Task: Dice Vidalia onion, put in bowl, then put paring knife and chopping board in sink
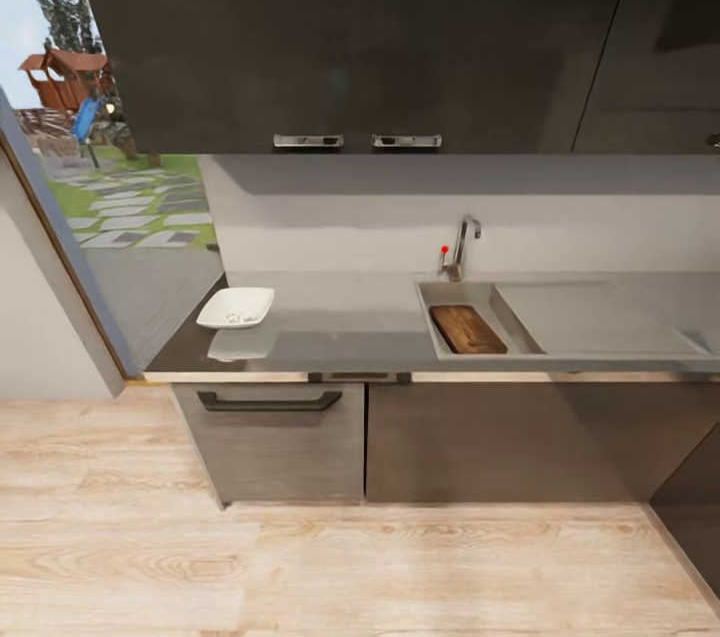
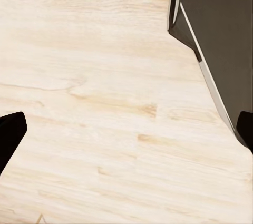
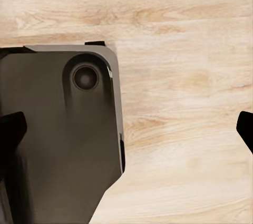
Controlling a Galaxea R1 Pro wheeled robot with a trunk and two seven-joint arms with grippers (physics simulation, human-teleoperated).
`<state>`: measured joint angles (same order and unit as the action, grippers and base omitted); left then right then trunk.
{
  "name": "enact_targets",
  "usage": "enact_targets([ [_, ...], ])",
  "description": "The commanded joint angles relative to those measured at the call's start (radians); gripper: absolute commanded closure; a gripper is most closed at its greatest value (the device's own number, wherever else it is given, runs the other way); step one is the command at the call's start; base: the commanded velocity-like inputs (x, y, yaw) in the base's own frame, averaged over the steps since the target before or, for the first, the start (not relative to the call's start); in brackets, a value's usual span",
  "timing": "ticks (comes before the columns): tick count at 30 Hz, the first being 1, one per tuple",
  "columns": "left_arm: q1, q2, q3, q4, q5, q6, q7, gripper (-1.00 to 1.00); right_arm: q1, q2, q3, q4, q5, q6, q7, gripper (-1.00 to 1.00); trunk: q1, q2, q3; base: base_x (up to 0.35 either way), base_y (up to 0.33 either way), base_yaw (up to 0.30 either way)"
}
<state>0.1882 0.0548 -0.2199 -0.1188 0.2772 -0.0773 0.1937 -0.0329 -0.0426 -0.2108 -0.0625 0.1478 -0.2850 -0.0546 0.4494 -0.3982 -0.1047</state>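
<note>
Both grippers hang spread wide over bare wooden floor (image 2: 95, 103), left gripper (image 2: 126, 129), right gripper (image 3: 129, 129) beside the robot's dark base (image 3: 58, 129). Chopping board (image 1: 467, 328) lies in the sink (image 1: 440, 293); bowl (image 1: 236, 307), possibly holding diced bits, sits near the countertop (image 1: 350, 327) left edge.

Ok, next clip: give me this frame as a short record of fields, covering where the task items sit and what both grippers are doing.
chopping board: lying in the sink basin
bowl: on the countertop, left end; contents too small to identify
left gripper: open, nothing held, over wooden floor
right gripper: open, nothing held
</note>
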Motion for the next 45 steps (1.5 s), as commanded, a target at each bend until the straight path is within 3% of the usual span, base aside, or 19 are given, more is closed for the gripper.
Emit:
enact_targets([
  [1,0.001,0.000,-0.009,-0.002,0.010,-0.001,0.004,-1.00,-0.001,0.000,-0.007,0.001,0.010,-0.003,-0.003,-1.00,0.001,-0.002,0.000,0.000,0.000,0.000],
  [11,0.001,0.000,-0.009,-0.002,0.010,-0.001,0.004,-1.00,-0.001,-0.001,-0.007,0.001,0.011,-0.005,-0.004,-1.00,0.001,-0.002,0.016,0.000,0.000,0.000],
  [18,0.001,0.000,-0.009,-0.002,0.010,-0.001,0.004,-1.00,-0.001,0.001,-0.007,-0.002,0.010,-0.060,-0.004,-1.00,0.001,-0.002,0.028,0.000,0.000,0.000],
  [45,0.001,0.000,-0.009,-0.002,0.010,-0.001,0.004,-1.00,-0.001,0.001,-0.006,-0.003,0.014,-0.066,-0.009,-1.00,0.001,-0.002,0.069,0.000,0.000,0.000],
])
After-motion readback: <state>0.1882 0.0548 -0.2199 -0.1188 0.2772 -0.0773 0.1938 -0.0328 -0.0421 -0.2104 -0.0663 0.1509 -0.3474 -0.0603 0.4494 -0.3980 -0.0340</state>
